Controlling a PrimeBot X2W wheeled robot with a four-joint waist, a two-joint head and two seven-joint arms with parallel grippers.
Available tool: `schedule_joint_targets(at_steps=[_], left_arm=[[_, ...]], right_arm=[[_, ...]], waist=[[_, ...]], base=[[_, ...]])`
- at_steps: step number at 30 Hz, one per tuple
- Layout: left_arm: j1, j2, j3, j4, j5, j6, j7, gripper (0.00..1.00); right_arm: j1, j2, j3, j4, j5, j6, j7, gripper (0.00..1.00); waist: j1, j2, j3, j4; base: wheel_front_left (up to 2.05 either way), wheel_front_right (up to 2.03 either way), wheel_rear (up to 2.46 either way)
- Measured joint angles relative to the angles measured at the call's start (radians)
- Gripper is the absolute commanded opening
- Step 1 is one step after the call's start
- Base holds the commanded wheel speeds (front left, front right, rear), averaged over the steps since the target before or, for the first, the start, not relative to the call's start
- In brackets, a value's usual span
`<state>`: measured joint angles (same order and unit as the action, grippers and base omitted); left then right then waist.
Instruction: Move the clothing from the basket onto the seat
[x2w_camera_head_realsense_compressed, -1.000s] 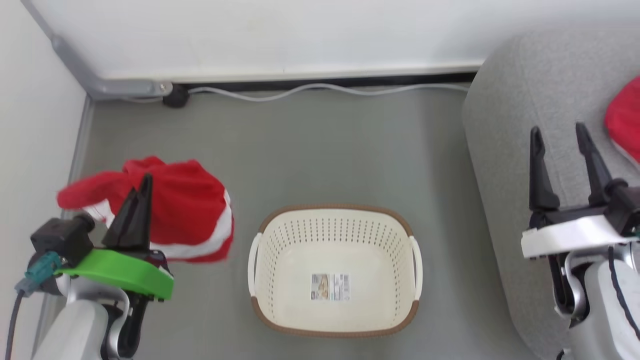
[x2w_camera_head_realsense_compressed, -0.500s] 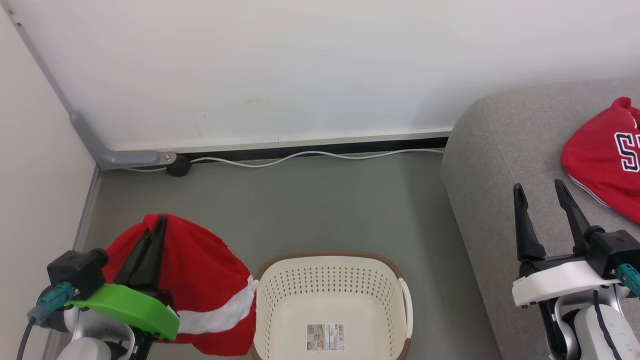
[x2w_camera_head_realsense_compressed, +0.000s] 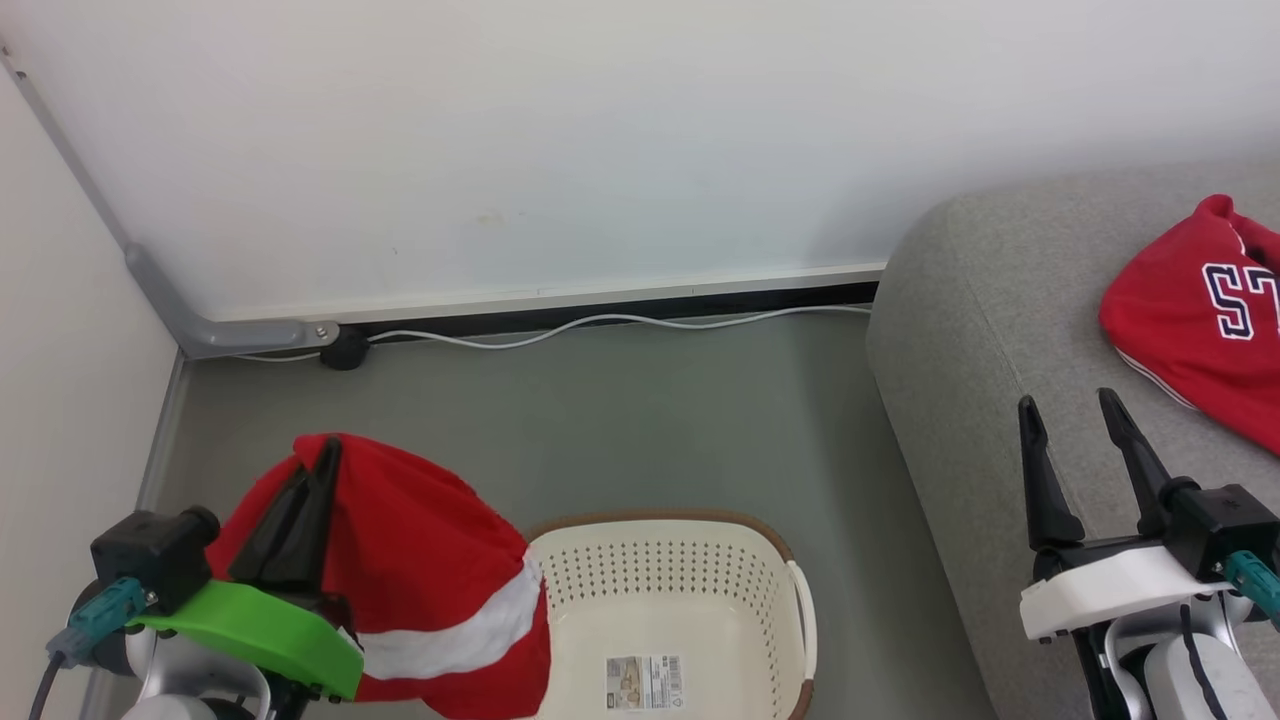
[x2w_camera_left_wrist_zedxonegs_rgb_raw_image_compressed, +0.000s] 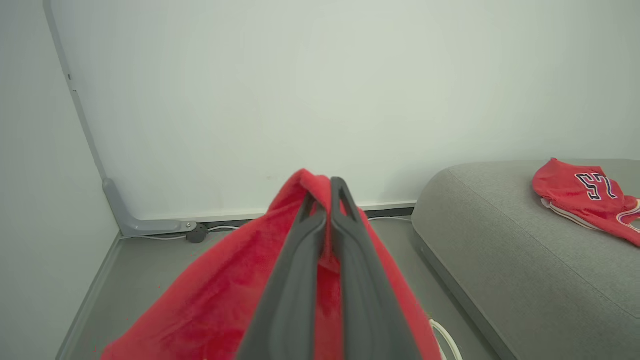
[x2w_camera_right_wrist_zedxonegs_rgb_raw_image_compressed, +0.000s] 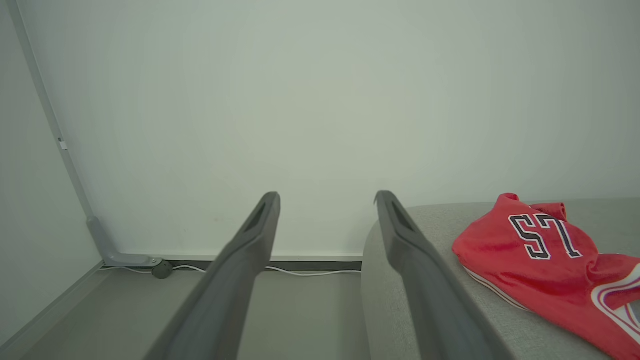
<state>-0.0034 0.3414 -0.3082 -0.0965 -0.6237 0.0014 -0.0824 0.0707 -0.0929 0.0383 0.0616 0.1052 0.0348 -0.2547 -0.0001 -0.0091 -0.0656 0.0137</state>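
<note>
Up goes the red striped garment, clenched tight in the left claw and covering the cream basket at its left edge. The numbered jersey lies on the grey sofa. The right claw, spread wide and holding nothing, hovers over the sofa.

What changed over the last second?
The head camera tilted up. The left hand, still shut on the red white-striped garment, carried it right to overlap the left rim of the cream perforated plastic basket. Unchanged: right hand open by the light grey fabric sofa, red lettered jersey lying there.
</note>
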Motion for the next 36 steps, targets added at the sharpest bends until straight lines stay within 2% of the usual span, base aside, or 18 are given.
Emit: schedule_joint_targets(at_steps=[17,19,25,36], left_arm=[[0.013,0.013,-0.009,-0.109,0.0,0.021,0.046,0.0],[0.013,0.015,-0.019,-0.125,0.0,0.021,0.048,0.0],[-0.009,0.023,-0.08,-0.168,0.01,-0.002,0.087,0.0],[-0.12,-0.038,-0.229,-0.198,0.024,-0.065,0.142,0.0]], right_arm=[[0.013,0.003,0.021,0.062,0.0,0.01,0.0,1.0],[0.006,0.003,0.039,0.054,-0.005,0.021,0.0,1.0],[-0.075,0.006,0.221,0.041,-0.067,0.078,0.0,1.0],[-0.157,0.03,0.512,0.043,-0.088,0.09,0.0,1.0]], waist=[[0.0,0.0,0.025,-0.015],[0.0,0.0,0.032,-0.015],[0.0,0.0,0.048,-0.013],[0.0,0.0,0.061,0.02]], base=[[0.0,0.0,0.0],[0.0,0.0,0.0],[0.0,0.0,0.0],[0.0,0.0,0.0]])
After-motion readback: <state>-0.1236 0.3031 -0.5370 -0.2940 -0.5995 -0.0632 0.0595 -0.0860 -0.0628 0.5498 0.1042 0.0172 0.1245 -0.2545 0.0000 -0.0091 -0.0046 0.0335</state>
